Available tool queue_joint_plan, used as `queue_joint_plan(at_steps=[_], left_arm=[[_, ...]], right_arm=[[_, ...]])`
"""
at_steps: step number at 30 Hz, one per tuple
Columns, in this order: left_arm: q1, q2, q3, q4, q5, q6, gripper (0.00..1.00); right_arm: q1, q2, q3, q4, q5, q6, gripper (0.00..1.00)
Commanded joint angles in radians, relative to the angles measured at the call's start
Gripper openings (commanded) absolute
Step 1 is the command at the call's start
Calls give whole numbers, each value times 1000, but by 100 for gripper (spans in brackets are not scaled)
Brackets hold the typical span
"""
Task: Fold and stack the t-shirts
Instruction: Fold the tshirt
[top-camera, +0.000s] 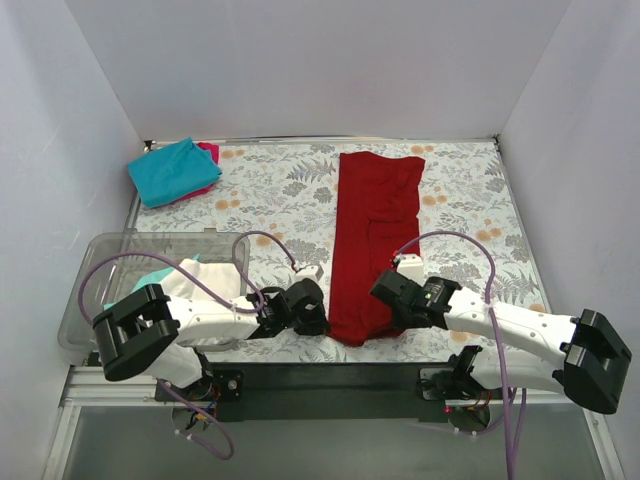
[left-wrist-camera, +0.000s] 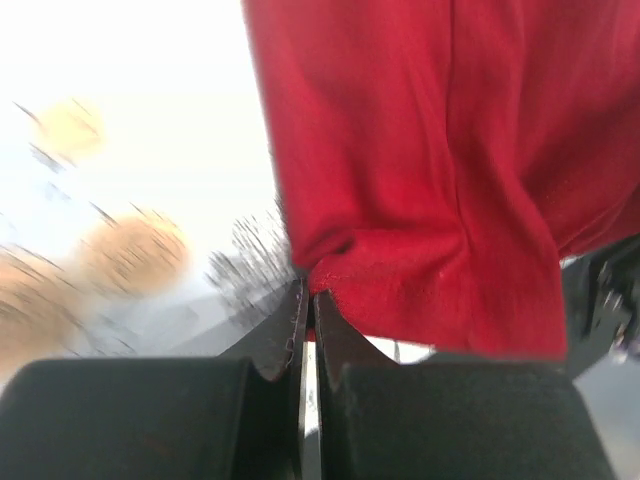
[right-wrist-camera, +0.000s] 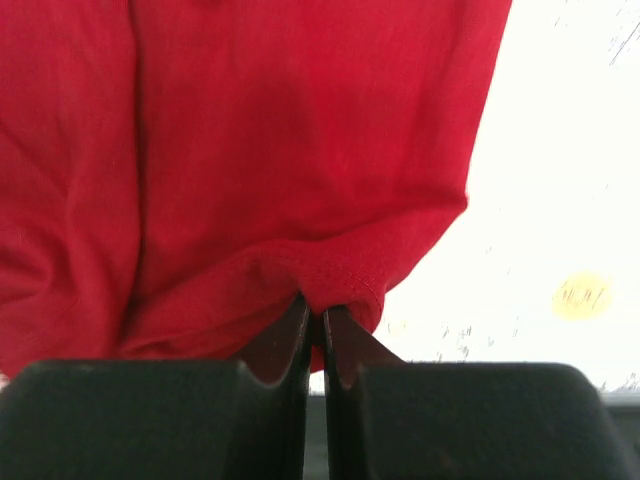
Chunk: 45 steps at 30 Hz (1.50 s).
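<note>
Left hand (top-camera: 322, 312) and right hand (top-camera: 383, 298) sit at the near edge of the table (top-camera: 270, 200), each clamped on a near corner of the red shirt (top-camera: 375, 230). It lies as a long strip running straight away from both arms, equally near each. Teal shirt (top-camera: 172, 170) lies far left.

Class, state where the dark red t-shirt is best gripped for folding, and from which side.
The left gripper and right gripper each pinch a near corner, coming from the near side: the dark red t-shirt lies as a long narrow strip running near to far.
</note>
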Motion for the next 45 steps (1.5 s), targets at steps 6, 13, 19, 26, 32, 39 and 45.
queue_joint_plan(at_steps=[6, 13, 19, 26, 32, 39, 45], left_arm=[[102, 26, 102, 118, 73, 115, 0], [148, 151, 268, 80, 84, 193, 0], [241, 233, 369, 68, 119, 242, 0], [341, 371, 516, 42, 167, 288, 0], [406, 510, 706, -17, 206, 316, 0], [462, 609, 878, -113, 214, 359, 0], [511, 649, 942, -162, 202, 368, 0]], right_arm=[[-150, 22, 54, 197, 91, -213, 1], [-252, 66, 91, 308, 68, -324, 1], [-330, 126, 113, 380, 52, -393, 1], [-430, 241, 188, 474, 28, -488, 1], [-515, 377, 289, 544, -24, -545, 1], [-569, 542, 424, 572, -61, -583, 1], [-611, 628, 507, 572, -61, -606, 1]])
